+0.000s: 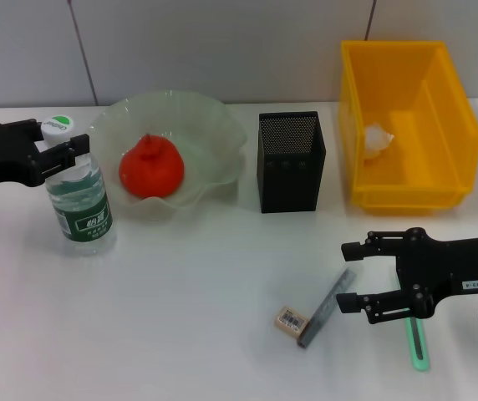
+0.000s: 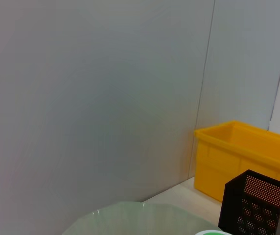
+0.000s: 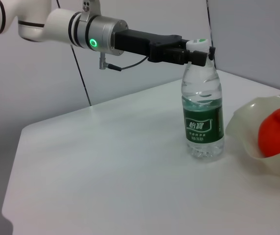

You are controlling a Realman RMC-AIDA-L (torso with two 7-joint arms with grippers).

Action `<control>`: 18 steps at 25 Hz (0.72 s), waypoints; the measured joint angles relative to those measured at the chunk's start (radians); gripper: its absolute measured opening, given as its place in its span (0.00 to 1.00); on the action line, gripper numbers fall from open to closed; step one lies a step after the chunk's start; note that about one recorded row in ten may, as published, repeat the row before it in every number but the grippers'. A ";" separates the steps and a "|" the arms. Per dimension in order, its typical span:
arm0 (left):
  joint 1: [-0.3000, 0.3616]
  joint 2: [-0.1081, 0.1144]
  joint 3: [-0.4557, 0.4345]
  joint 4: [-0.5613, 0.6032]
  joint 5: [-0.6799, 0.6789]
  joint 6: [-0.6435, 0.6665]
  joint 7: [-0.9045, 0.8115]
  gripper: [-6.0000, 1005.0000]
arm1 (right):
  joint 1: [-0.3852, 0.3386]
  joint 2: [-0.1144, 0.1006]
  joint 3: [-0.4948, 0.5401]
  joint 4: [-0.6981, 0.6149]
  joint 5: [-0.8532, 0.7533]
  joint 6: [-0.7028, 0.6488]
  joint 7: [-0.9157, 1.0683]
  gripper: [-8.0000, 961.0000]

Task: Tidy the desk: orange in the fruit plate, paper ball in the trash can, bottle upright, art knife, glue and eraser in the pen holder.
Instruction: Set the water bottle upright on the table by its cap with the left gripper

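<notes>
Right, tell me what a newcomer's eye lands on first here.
The bright yellow trash can at the far right, a paper ball inside it. Next, the orange in the pale-green fruit plate left of the pen holder. At far left, the left gripper is at the neck of the upright bottle.

A white bench (image 1: 180, 317) stretches across the scene, its smooth surface meeting a pale grey panelled wall (image 1: 222, 50) at the back. Thin dark vertical seams (image 2: 206, 83) divide the wall panels, running down to the bench's far edge.
</notes>
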 joint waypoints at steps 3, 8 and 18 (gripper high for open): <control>0.000 -0.001 -0.001 0.000 -0.001 0.000 0.000 0.45 | 0.000 0.000 0.000 0.000 0.000 0.000 0.001 0.85; 0.000 -0.002 -0.002 -0.001 -0.013 -0.001 0.000 0.47 | 0.000 0.000 -0.001 0.000 0.000 0.001 0.002 0.85; 0.000 -0.002 -0.002 0.000 -0.014 -0.007 0.000 0.73 | 0.000 0.000 0.002 0.000 0.000 0.001 0.003 0.85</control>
